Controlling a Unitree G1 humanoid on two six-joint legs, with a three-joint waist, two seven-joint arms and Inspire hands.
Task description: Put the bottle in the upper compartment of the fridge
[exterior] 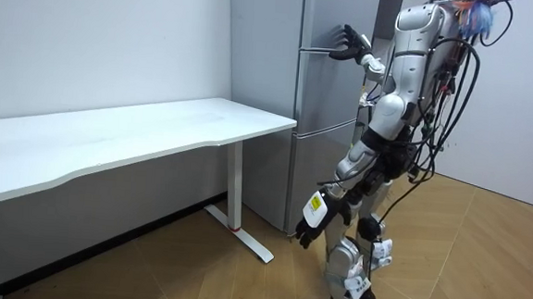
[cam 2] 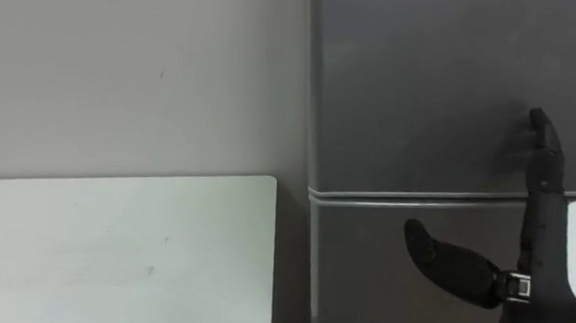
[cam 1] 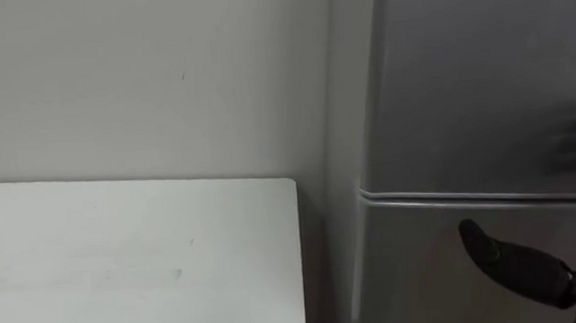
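Since the fridge [exterior: 329,107] is shut top and bottom, the bottle has nowhere to go yet. The robot stands facing the fridge front, with the tabletop [exterior: 156,129] off to its left, its corner just beside the fridge side.

The upper door [cam 2: 413,74] is dead ahead. The seam [cam 2: 410,192] between it and the lower door [cam 2: 375,276] runs level across the view.

The right robot hand [cam 2: 535,237] is up at that seam. Its fingers are straight and point up toward the upper door, not flat on it. The thumb [cam 2: 444,257] is splayed left over the lower door. The hand is spread wide and holds nothing.

The left robot hand [exterior: 313,228] hangs low by the thigh. It's open and carries nothing.

I can't tell where the bottle is. It isn't in the low left hand.

What the next move turns on: the right hand is the nearer one, already in front of the upper door, but not hooked on an edge. The free edge looks to lie left of the fingers, toward the tabletop side, though I can't see the hinge side. Wherever the bottle is, the door has to open first.
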